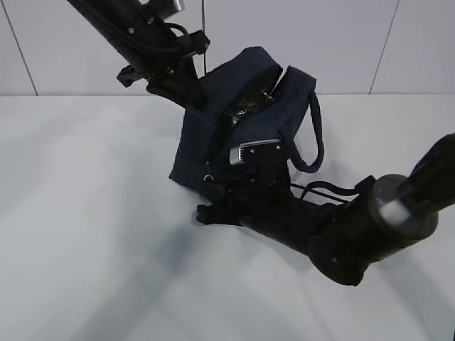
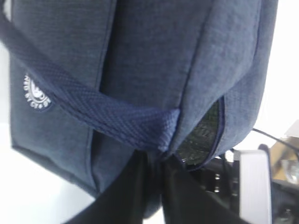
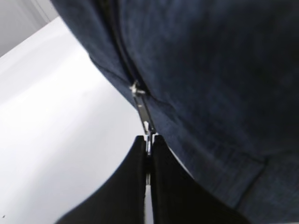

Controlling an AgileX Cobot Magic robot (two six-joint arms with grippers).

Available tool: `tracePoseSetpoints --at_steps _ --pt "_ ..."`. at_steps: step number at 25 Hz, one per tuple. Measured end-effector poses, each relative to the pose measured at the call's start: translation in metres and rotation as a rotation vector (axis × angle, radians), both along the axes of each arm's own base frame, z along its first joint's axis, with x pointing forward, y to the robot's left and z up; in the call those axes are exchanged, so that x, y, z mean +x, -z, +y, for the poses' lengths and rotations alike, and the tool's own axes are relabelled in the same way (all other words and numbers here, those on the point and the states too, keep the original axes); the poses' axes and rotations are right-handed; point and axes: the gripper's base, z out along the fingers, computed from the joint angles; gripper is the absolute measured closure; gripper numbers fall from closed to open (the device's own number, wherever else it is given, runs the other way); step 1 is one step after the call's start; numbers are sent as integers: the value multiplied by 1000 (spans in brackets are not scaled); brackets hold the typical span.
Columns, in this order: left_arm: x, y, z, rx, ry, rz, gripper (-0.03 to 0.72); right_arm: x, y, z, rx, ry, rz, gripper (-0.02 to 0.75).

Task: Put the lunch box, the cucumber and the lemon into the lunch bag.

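The navy lunch bag (image 1: pixel 213 128) is tipped on the white table with its top zipper partly open, and silvery lining (image 1: pixel 249 106) shows in the gap. My left gripper (image 1: pixel 186 92) is shut on the bag's fabric at the handle's base (image 2: pixel 159 130); the white logo (image 2: pixel 36 93) shows beside it. My right gripper (image 1: pixel 213 186) is shut on the silver zipper pull (image 3: pixel 145 122) at the bag's near lower corner. The lunch box, cucumber and lemon are out of view.
The white table (image 1: pixel 85 213) spreads around the bag, with a white wall behind. The bag's second loop handle (image 1: pixel 316 138) hangs at the right, above the right arm (image 1: pixel 355 227).
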Motion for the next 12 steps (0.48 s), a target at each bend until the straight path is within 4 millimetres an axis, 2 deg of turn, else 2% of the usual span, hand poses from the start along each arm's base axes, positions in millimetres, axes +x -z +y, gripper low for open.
tracePoseSetpoints --at_steps 4,6,12 --pt "-3 -12 6 36 4 -43 441 0 -11 1 6 -9 -9 720" --pt "-4 -17 9 61 6 -67 387 -1 -16 2 3 -22 -13 720" --pt "-6 -27 23 202 13 -156 352 -3 -32 3 -11 -51 -26 720"
